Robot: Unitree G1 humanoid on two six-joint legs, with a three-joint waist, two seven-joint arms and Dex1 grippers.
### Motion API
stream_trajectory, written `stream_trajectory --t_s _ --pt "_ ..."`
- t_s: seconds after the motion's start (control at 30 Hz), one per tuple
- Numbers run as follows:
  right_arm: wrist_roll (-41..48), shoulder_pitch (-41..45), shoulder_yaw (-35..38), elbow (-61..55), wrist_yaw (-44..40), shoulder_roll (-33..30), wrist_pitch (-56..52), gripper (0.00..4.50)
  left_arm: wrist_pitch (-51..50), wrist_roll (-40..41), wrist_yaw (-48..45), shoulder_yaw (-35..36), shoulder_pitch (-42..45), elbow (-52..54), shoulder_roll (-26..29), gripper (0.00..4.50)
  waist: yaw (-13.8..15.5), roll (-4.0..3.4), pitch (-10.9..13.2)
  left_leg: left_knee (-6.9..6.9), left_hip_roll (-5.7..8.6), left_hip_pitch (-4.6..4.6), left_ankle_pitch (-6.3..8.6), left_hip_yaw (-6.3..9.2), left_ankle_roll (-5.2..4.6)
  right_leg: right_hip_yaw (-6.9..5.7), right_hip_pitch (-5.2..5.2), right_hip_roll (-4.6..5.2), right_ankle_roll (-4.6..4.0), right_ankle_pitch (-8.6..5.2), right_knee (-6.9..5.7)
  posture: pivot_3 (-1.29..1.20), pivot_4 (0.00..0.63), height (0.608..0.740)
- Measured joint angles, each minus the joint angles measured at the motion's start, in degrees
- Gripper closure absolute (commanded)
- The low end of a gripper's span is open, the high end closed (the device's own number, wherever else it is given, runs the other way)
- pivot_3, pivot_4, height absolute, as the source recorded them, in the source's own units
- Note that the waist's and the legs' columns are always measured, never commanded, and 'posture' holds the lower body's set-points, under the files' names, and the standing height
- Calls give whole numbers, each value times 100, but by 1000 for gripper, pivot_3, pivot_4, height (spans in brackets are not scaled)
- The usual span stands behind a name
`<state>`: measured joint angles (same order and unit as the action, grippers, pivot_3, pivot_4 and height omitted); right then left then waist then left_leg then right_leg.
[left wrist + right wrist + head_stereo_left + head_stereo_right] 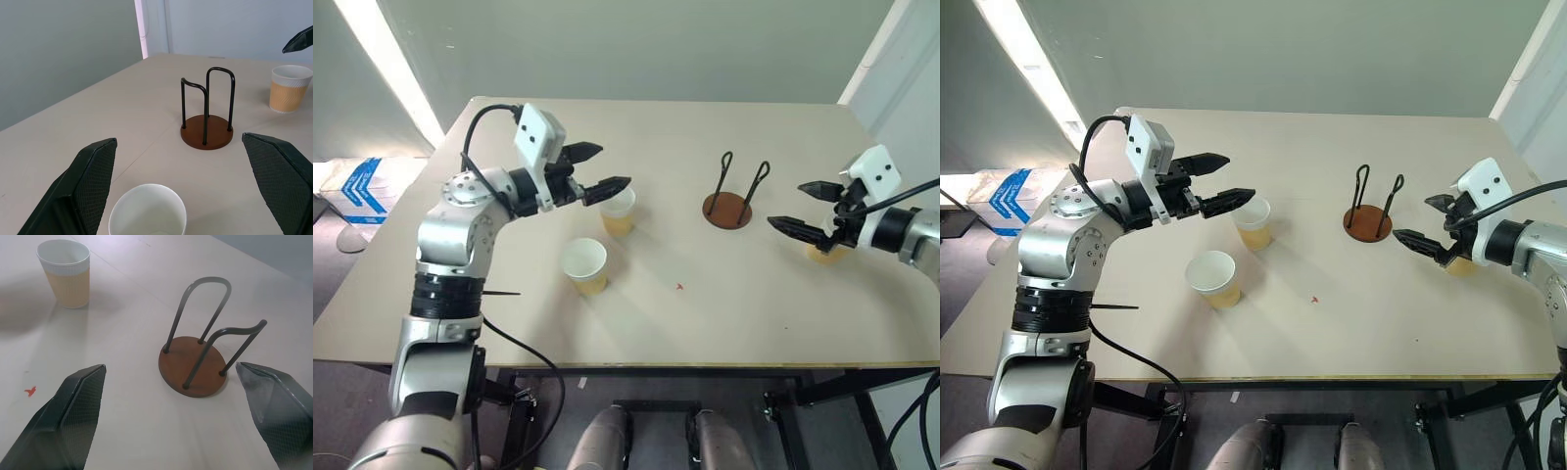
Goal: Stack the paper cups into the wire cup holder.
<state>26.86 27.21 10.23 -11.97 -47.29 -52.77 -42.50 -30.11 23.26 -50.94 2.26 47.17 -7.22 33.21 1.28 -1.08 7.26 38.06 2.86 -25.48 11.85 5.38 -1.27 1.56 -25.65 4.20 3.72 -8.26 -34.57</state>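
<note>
Both my left gripper (pixel 604 167) and right gripper (pixel 806 206) gape wide, empty; cups (pixel 620 211) stand apart from the holder (pixel 728 210). A careless close could topple one.

Ribbed paper cups (pixel 584 264), a matt table (pixel 705 294), thin wire holder (pixel 728 196) on smooth brown disc.

Three paper cups stand on the table (pixel 724 323): one cup (pixel 620 211) left of centre, a second cup (pixel 585 265) just nearer and to its left, and a third cup (pixel 825 254) far right, mostly hidden. One wire cup holder (pixel 728 209) stands right of centre, with two upright loops. One small red mark (pixel 680 287) lies on the tabletop.
</note>
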Motion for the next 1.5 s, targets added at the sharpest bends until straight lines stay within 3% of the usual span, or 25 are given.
stream_trajectory --t_s 1.2,1.5 --pt "-125 192 -258 197 -299 -145 13 4 117 -95 -490 -153 227 -329 -60 0 3 1 0 0 0 -5 -1 0 -4 1 1 1 13 8 13 0 150 740" --pt "-360 731 -485 1104 -74 434 118 4 126 -129 -623 -289 251 -336 -63 0 -7 0 0 0 0 -3 -2 0 -7 1 0 1 20 16 12 0 150 740"
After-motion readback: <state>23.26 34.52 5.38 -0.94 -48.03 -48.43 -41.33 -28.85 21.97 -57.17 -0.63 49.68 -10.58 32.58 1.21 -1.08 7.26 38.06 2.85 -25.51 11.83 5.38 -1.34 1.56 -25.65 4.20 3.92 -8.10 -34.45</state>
